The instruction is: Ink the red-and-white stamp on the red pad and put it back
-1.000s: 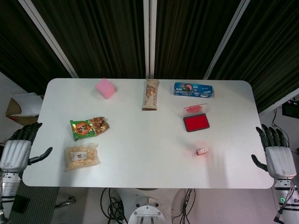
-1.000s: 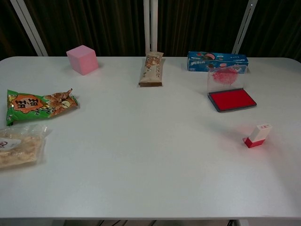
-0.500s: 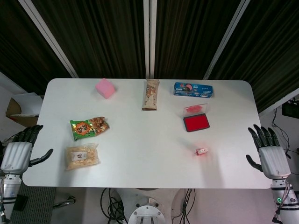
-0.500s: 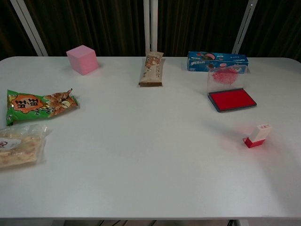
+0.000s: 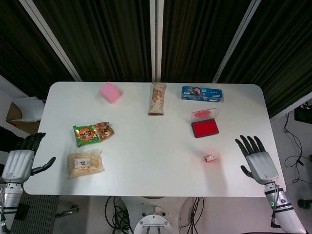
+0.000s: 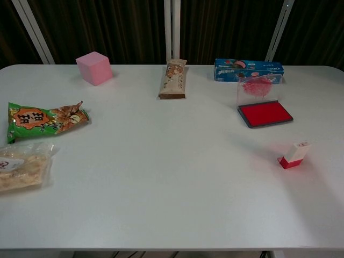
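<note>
The stamp (image 5: 210,157) lies tipped on the desk (image 5: 156,165) just in front of the pad (image 5: 204,128), so the empty, spread right hand (image 5: 257,162), to the stamp's right, should pinch its white end; the left hand (image 5: 19,158) idles released, and no label reads clearly.

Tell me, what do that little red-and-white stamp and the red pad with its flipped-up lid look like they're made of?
The stamp looks like hard moulded plastic: crisp block edges, smooth matte white top, red base. The red pad seems a felt or foam inked surface, flat and dull, in a dark tray, probably plastic. Its lid looks like clear thin plastic: the blue box behind shows through, with red ink smears.
</note>
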{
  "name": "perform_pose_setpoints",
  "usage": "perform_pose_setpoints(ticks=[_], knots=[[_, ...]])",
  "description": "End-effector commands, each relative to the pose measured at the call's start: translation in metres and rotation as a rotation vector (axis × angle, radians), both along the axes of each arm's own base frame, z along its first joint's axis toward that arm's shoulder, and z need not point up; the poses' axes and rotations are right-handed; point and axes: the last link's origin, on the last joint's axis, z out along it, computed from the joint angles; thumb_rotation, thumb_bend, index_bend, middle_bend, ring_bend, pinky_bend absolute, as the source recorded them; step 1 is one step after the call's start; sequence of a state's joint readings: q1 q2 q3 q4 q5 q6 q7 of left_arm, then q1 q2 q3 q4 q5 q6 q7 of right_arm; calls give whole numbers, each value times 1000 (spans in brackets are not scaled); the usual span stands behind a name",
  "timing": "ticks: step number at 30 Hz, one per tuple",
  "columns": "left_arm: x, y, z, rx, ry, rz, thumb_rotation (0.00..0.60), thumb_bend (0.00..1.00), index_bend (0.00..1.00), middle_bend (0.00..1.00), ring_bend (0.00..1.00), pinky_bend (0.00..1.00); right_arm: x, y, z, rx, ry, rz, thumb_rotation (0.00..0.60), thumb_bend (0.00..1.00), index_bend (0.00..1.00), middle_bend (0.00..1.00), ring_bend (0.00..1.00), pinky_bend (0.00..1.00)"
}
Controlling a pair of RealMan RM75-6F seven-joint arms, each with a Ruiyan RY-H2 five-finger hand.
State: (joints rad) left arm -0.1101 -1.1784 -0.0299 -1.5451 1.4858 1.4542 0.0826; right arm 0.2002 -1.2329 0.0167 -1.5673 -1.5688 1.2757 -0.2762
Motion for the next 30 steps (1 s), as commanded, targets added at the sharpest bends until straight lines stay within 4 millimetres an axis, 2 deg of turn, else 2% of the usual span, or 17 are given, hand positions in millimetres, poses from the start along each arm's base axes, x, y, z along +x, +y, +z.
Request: perform_pose_setpoints(ticks=[1,5,9,23,30], knots=[[0,-1,1,0,1,-2,15,146,91,124,118,205,4,-9,-19,45,17,23,600,178,0,75,0,0],[-1,-3,3,6,3,0,17,146,91,124,118,205,7,-18,-36,70,34,38,600,179,11,107,0,0],[-3,-5,5,10,0,12,16,146,91,124,118,205,9,-25,-48,74,44,49,600,179,70,147,0,0],[-6,-5,7,11,1,14,16,145,91,124,118,205,16,-35,-77,89,8,76,600,190,290,259,0,0],[-7,-5,8,16,3,17,17,146,91,124,118,205,19,-37,-89,98,-9,89,600,193,348,299,14,0]])
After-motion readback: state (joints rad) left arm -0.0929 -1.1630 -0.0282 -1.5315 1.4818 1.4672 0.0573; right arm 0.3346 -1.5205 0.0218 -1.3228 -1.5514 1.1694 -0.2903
